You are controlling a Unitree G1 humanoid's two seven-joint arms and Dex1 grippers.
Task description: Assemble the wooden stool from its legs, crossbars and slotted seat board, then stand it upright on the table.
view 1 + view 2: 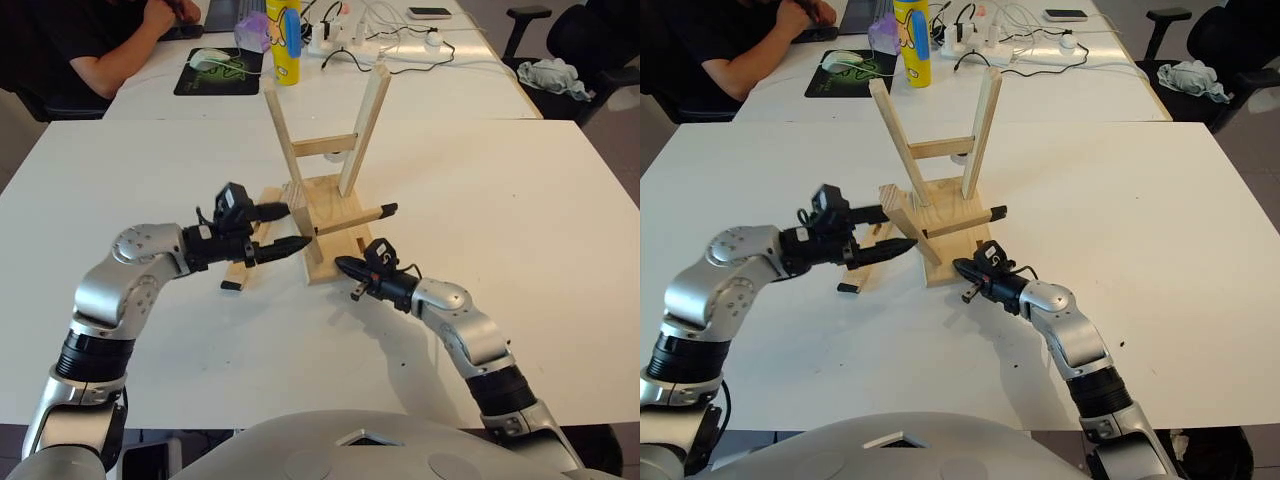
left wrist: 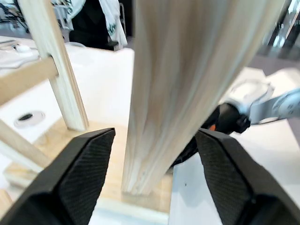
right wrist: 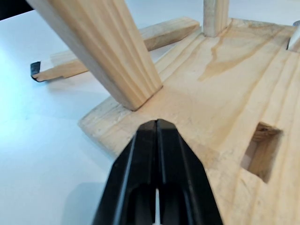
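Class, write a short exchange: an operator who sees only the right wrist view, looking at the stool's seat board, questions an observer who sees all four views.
Operator: Where is the left gripper?
Observer: The left gripper is open, straddling a leg that stands in the seat board.
Operator: Is any crossbar fitted yet?
Observer: Yes, one crossbar joins the two far legs, which stand upright.
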